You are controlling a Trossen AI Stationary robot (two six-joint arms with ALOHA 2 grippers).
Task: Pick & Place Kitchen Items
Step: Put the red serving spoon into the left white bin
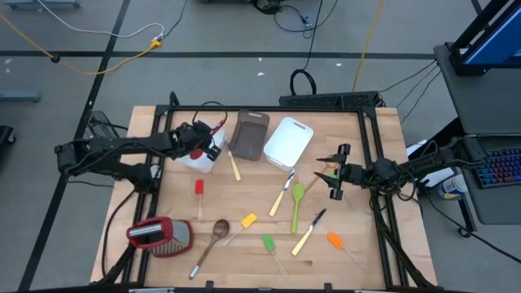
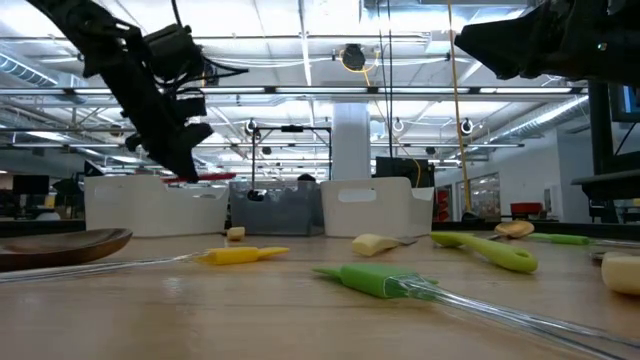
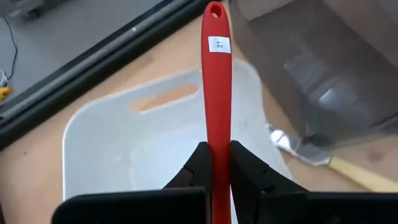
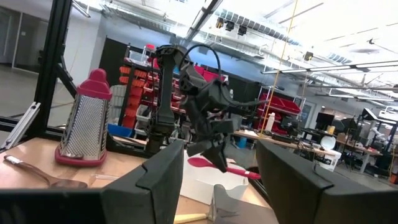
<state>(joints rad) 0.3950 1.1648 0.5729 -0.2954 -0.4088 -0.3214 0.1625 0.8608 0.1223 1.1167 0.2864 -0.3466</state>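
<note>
Red spoon (image 3: 216,93) clamped between left claw (image 3: 216,171) fingers, above white tub (image 3: 112,149).

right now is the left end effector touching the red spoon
Touching: the left wrist view shows the left end effector with both fingers pressed against the red spoon handle, no gap.

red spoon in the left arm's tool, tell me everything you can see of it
The red spoon looks like smooth, glossy plastic, all one colour. Its long handle has a hanging hole at the end and a small white sticker just below it. The left tool is shut on the handle, fingers pressing both sides. It hangs in the air over the white tub, touching nothing else. From the right wrist view it lies roughly level, bowl end sticking out.
</note>
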